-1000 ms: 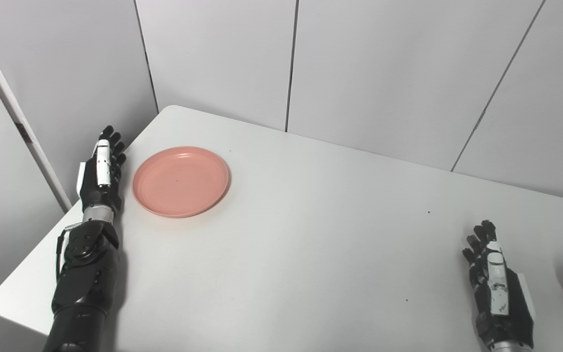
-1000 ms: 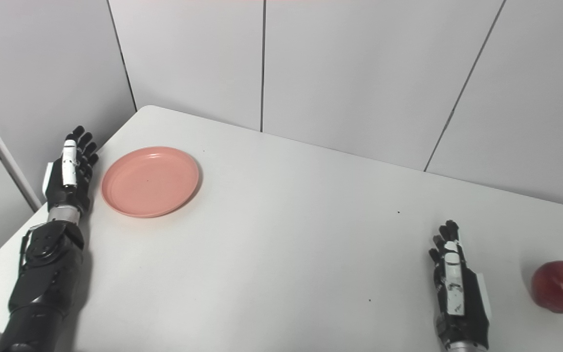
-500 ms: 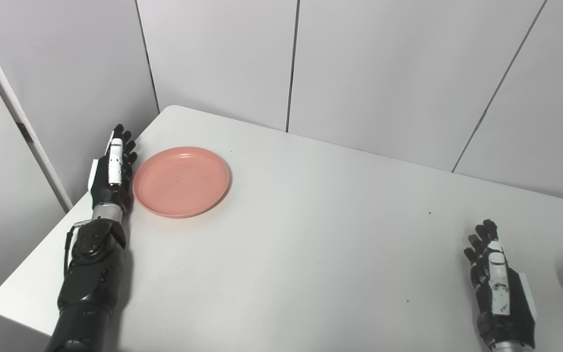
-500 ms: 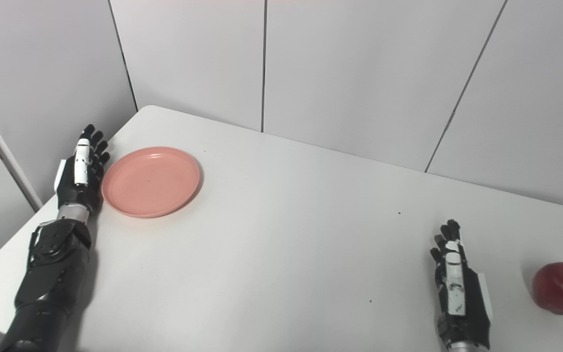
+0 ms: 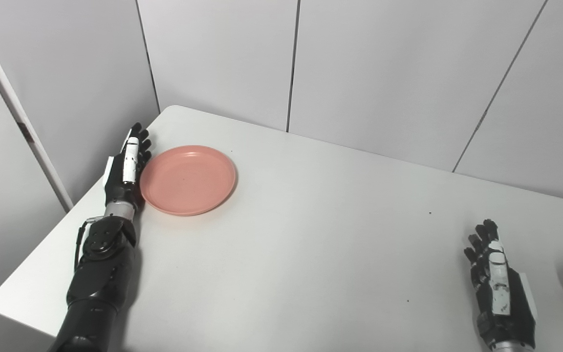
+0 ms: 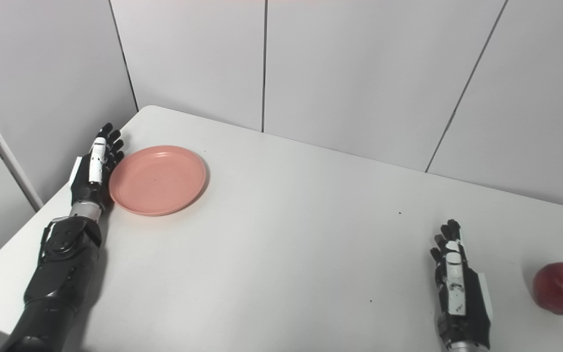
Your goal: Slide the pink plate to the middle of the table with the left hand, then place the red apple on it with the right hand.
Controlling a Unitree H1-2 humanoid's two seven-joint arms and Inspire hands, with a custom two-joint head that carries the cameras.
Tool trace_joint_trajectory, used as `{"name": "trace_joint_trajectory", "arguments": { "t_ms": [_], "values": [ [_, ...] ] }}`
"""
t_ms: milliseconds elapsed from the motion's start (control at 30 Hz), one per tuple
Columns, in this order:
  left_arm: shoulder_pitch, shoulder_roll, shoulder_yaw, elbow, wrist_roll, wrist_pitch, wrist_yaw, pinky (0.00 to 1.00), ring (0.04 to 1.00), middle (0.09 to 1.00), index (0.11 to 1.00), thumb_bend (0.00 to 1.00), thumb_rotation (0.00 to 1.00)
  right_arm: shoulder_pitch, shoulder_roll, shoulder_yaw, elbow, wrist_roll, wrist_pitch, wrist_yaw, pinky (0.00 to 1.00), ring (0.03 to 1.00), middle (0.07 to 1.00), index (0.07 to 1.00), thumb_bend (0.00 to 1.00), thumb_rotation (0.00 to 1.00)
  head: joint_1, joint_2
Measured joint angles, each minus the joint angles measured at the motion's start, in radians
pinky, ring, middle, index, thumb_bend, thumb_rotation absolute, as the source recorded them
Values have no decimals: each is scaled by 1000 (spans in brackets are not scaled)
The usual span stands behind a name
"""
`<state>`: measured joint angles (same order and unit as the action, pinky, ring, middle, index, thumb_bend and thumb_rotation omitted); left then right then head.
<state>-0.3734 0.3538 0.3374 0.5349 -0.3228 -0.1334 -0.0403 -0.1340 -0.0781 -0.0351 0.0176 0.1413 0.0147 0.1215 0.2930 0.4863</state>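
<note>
The pink plate (image 5: 187, 180) lies flat on the white table (image 5: 311, 234) near its far left corner. My left hand (image 5: 126, 168) is open, fingers straight, set edge-on against the plate's left rim. The red apple (image 6: 562, 287) sits at the right edge of the table. My right hand (image 6: 457, 288) is open and rests on the table a short way left of the apple, apart from it.
Grey wall panels stand right behind the table's far edge. The table's left edge (image 5: 42, 254) runs just beside my left forearm (image 5: 98, 274).
My left hand has moved right and forward to the plate's left rim, and the plate has slid a little to the right. The right hand and apple have not moved.
</note>
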Motion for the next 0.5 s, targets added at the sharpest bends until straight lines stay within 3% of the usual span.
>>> {"name": "trace_joint_trajectory", "arguments": {
  "t_ms": [333, 500],
  "values": [
    [-2, -29, -22, -33, -6, 27, -12, 983, 973, 972, 953, 363, 1000, 0, 0, 1, 1, -2, 0, -1, 1000, 1000, 1000, 1000, 195, 1000, -9, 0],
    [-3, -55, -32, -78, -4, 79, -4, 975, 965, 959, 938, 354, 1000, 0, 1, 1, 6, -1, 0, 0, 1000, 1000, 1000, 1000, 210, 1000, -11, 2]
  ]
}}
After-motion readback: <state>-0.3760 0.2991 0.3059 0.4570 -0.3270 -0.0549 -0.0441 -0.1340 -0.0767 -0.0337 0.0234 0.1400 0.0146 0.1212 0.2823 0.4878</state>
